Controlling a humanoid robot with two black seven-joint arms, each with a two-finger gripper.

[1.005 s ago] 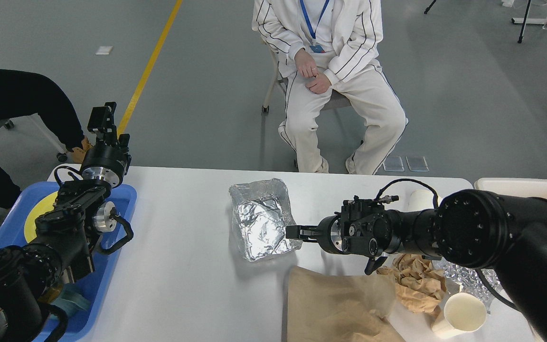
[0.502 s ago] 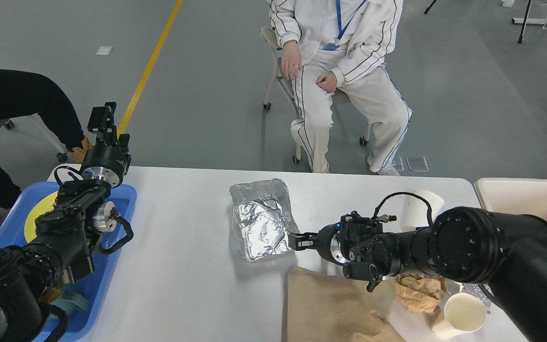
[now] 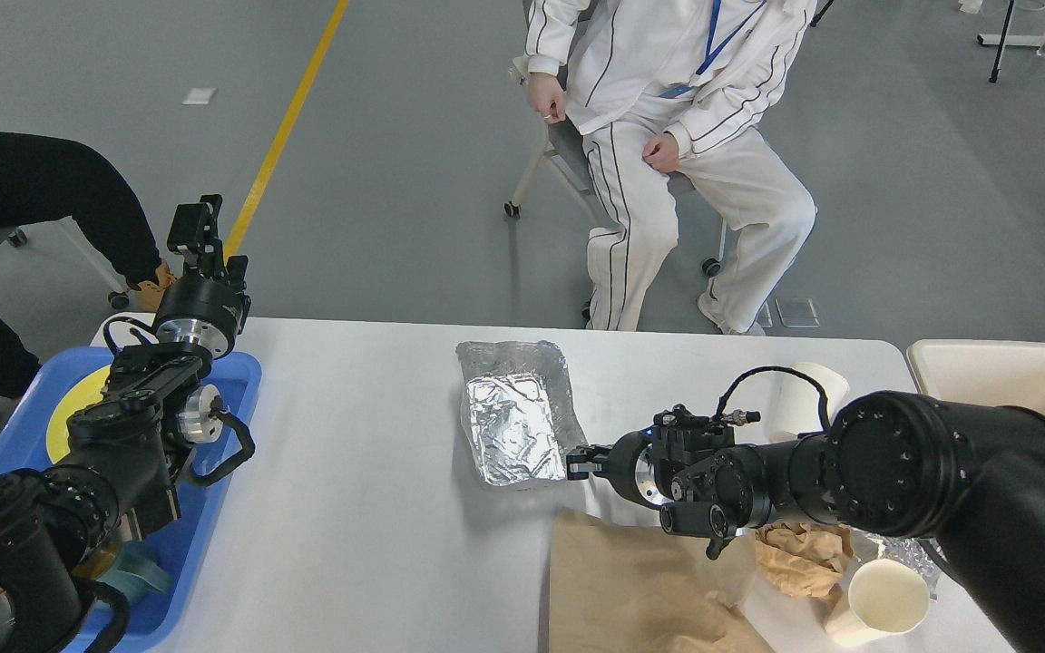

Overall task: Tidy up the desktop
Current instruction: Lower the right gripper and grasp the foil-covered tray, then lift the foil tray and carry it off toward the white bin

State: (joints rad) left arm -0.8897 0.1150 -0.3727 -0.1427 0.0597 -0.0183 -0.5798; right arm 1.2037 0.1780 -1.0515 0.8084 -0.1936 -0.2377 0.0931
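Observation:
The white desktop [image 3: 350, 472] fills the lower view. A crumpled silver foil tray [image 3: 513, 426] lies near its middle. My right gripper [image 3: 579, 462] reaches in from the right, and its fingers close on the foil tray's right rim near the front corner. My left gripper [image 3: 196, 227] is raised above the far end of the blue tray [image 3: 237, 372] at the left. It is wide open. It holds nothing that I can see.
A brown paper bag [image 3: 640, 580], crumpled brown paper [image 3: 799, 549] and a paper cup [image 3: 881, 599] lie front right. Another white cup [image 3: 799, 399] stands behind my right arm. A beige bin [image 3: 1003, 372] is at far right. A yellow plate [image 3: 64, 426] lies in the blue tray. A seated person [image 3: 668, 136] is beyond the table.
The foil tray has shifted right and turned a little with my right gripper at its rim. The right arm has lowered slightly. The person has rolled to the right. The left arm is still.

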